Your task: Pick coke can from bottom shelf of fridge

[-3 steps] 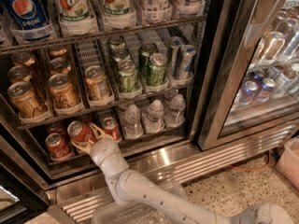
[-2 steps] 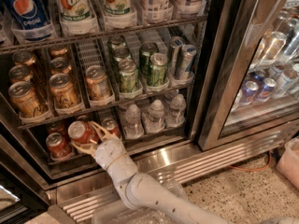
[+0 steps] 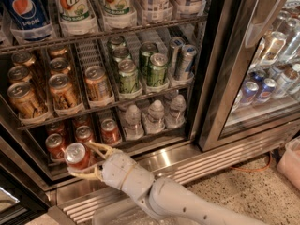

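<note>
My gripper [image 3: 83,159] is at the lower left, in front of the fridge [image 3: 220,97], its pale fingers [image 3: 99,147] shut around a red coke can [image 3: 77,155]. The held can is tilted and sits just outside the steel front edge of the bottom shelf [image 3: 154,142]. Several more red coke cans stay on that shelf, among them one at the left [image 3: 55,146], one behind the held can [image 3: 84,133] and one to the right [image 3: 110,130].
Small water bottles [image 3: 154,116] stand on the bottom shelf's right half. Orange-gold cans [image 3: 61,90] and green cans [image 3: 140,69] fill the rack above. A closed glass door [image 3: 269,64] is at the right. A steel sill [image 3: 187,165] runs below the shelf.
The gripper has pulled back out of the bottom shelf toward the bottom of the picture, bringing the coke can with it past the shelf's front edge.
</note>
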`<state>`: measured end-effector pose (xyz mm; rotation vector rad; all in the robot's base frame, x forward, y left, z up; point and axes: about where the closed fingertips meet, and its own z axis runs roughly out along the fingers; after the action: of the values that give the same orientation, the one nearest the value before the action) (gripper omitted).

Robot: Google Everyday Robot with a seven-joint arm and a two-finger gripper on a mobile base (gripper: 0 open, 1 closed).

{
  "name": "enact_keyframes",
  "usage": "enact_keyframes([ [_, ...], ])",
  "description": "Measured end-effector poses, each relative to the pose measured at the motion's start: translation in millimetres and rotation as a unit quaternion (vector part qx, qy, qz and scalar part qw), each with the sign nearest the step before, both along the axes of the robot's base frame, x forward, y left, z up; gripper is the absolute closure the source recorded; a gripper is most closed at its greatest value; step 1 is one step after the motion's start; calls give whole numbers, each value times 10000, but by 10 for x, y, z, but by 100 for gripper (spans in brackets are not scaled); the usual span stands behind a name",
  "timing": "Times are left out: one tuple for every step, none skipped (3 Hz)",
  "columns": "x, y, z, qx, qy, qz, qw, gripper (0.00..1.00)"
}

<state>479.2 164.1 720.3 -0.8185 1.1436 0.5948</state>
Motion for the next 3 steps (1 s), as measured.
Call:
enact_keyframes([
  [-277,-287,-123,-107,1069,576,9925,100],
  [-552,-669,5,-349,1567,793,9838,100],
  [-716,-1070,192,-575,1587,616,9837,100],
])
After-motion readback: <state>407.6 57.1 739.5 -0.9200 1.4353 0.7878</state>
